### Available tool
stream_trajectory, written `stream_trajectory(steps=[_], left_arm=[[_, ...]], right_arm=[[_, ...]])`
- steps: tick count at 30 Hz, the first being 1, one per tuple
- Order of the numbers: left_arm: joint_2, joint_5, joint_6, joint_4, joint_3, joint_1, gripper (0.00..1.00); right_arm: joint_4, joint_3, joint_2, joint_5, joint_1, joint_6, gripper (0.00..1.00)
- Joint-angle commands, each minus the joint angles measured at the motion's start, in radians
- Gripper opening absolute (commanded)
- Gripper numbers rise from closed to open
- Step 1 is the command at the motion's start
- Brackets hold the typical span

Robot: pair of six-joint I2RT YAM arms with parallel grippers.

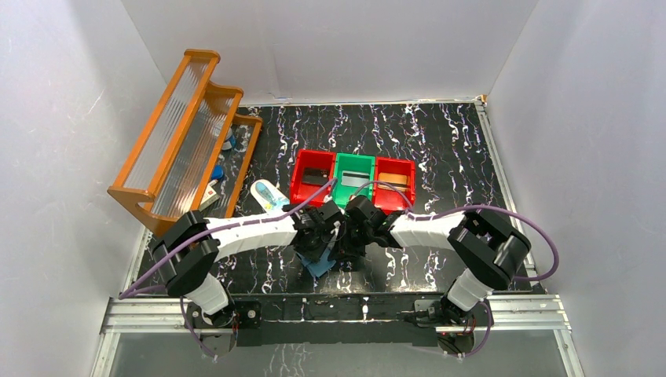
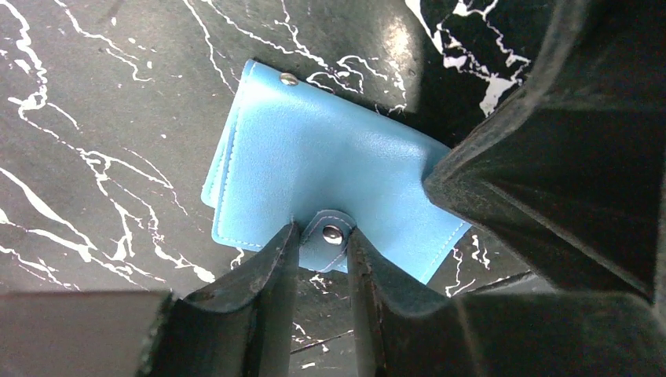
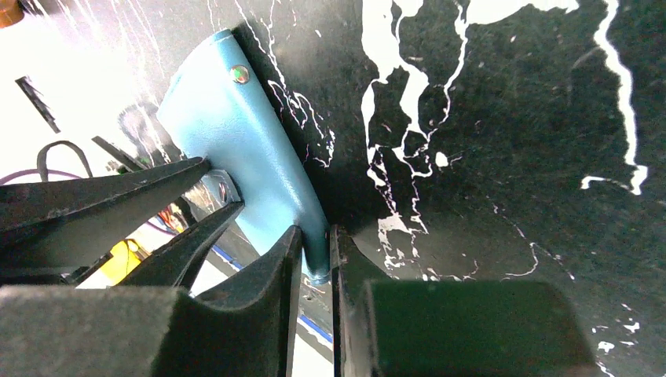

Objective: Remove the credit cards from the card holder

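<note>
Seen from above, two robot arms reach inward and meet over a black, white-veined counter point(image 1: 440, 149), close to the middle of its near edge. Between them is the card holder point(image 2: 330, 157), a flat blue wallet folded shut, with a metal snap near one corner.

The left tool point(image 2: 323, 236) grips the card holder's small snap tab point(image 2: 333, 232), with one dark finger pressed to each side of it. The right tool point(image 3: 314, 239) is clamped on another edge of the card holder, its fingers point(image 3: 275, 275) nearly together around the thin blue leather. The right wrist view shows both grips side by side.

Toward the middle of the counter, three small bins stand touching in a row. A red bin point(image 1: 298, 174) holds the black card point(image 1: 316, 177), a green bin point(image 1: 353, 158) the pale grey-white card point(image 1: 355, 178), and another red bin point(image 1: 395, 162) the tan-orange card point(image 1: 397, 181).

A white-and-blue oval case point(image 1: 267, 194) lies just left of the bins. An orange stepped rack point(image 1: 184, 137) leans along the counter's left edge.
</note>
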Motion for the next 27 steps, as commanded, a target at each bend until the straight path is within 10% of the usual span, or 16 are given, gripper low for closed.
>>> stream_trajectory(steps=[1, 18, 27], left_arm=[[-0.007, -0.204, -0.053, -0.077, -0.037, 0.003, 0.18], [-0.155, -0.211, -0.214, 0.021, -0.110, 0.005, 0.15], [-0.215, -0.088, -0.013, 0.176, -0.084, 0.005, 0.57]], right_arm=[[-0.084, -0.008, -0.031, 0.106, -0.026, 0.006, 0.24], [-0.100, -0.025, -0.039, 0.115, -0.033, 0.022, 0.25], [-0.099, -0.017, -0.033, 0.115, -0.034, 0.017, 0.26]])
